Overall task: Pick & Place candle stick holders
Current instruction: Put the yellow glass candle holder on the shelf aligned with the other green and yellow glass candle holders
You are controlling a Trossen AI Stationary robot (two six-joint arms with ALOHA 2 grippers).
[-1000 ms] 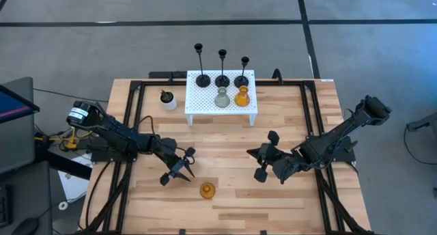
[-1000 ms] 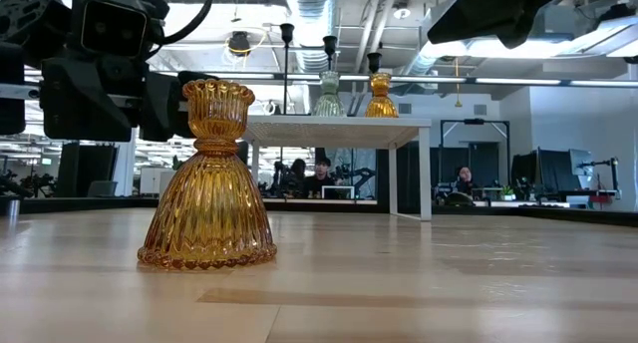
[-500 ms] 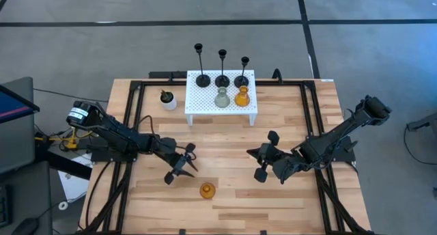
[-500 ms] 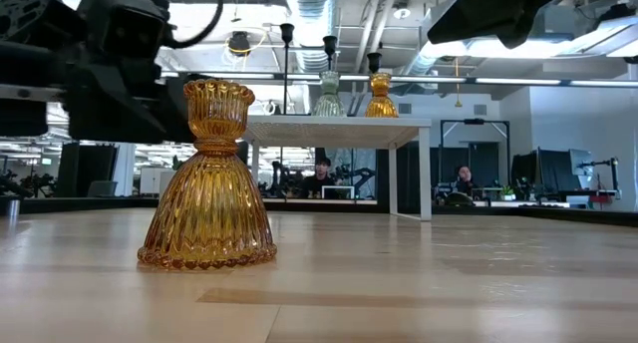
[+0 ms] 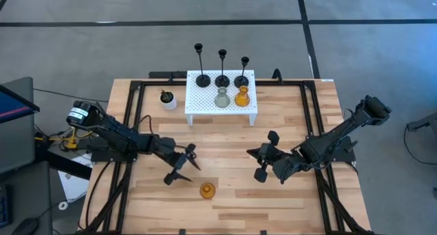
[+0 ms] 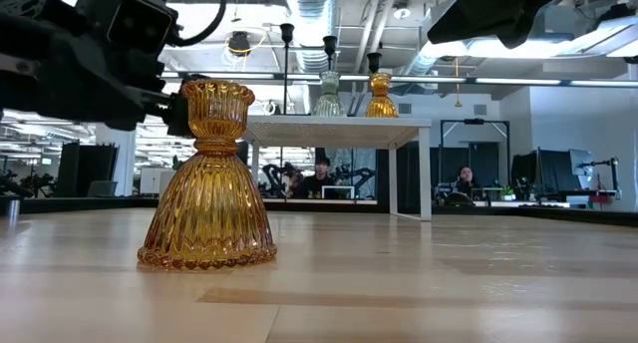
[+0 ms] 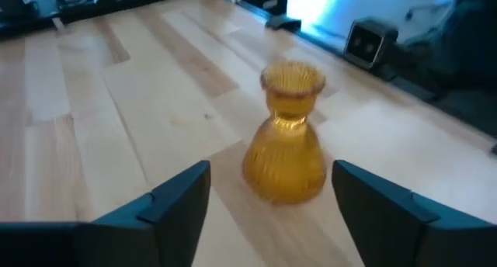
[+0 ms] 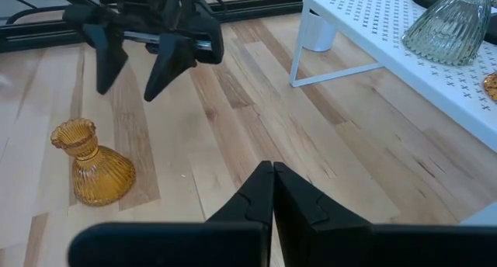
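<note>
One amber glass candle stick holder [image 5: 207,190] stands upright on its wide base on the wooden table, near the front edge; it also shows in the left wrist view [image 7: 287,135]. My left gripper [image 5: 183,165] is open, a little to the holder's left and farther back, its fingers pointing at it without touching. The other holders stand on the white perforated stand [image 5: 220,100]: three black thin-stemmed ones [image 5: 222,70] in the back row, with a clear glass one [image 5: 222,98] and an amber one [image 5: 242,96] in front. My right gripper [image 5: 263,163] is shut, right of centre, holding nothing.
A small white pot with a plant [image 5: 168,100] stands left of the stand. Black frame rails [image 5: 130,126] run along the table's left and right sides. Bare wood lies between the two grippers and in front of the stand.
My left gripper has opened its fingers much wider and edged slightly toward the far edge. The amber holder on the table has stayed where it was.
</note>
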